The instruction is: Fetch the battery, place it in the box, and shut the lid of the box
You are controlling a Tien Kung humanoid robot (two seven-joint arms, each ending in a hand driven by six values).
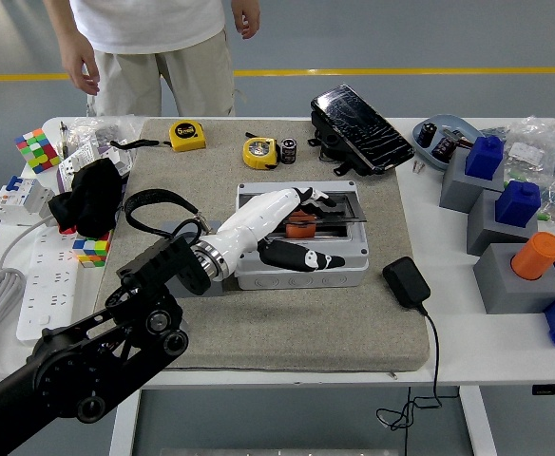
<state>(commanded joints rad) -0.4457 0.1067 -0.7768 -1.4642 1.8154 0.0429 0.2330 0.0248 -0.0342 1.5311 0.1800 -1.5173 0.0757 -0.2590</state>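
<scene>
A: Where's the orange cylindrical battery (300,225) sitting?
B: Inside the grey plastic box (301,271), under the left robot hand (301,233), fingers relaxed, gripping nothing. I'd be pressing its clear lid (339,215) evenly.

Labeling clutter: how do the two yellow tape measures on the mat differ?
The left tape measure looks squarish, with a black label on its face; the right tape measure looks rounder, with a dark centre disc. The left one lies nearer the table's far edge; the right one nearer the box. Both are yellow, on the mat.
</scene>
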